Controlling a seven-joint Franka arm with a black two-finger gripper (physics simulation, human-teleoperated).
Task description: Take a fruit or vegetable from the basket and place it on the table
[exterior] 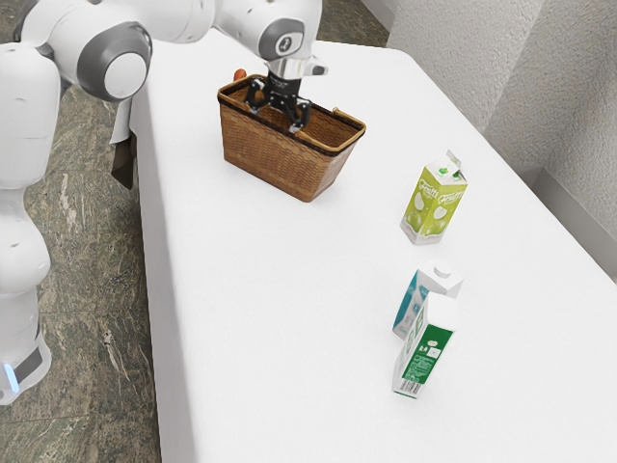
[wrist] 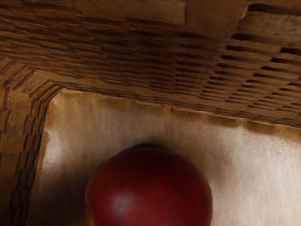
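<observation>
Roll-away hazard inside basket (exterior: 273, 157)
We hold the pincer (exterior: 276, 118) open within its rim; off-centre closing could roll the red fruit (wrist: 149, 188).

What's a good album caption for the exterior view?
The robot's open pincer dips into a wicker basket on a white table, with three cartons standing nearby.

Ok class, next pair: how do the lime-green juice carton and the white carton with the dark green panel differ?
The lime-green juice carton has pictured fruit on its side; the white carton has a dark green panel and a barcode. The lime-green juice carton is nearer the wicker basket; the white carton is farther from it. Both are on the table, outside the basket.
</observation>
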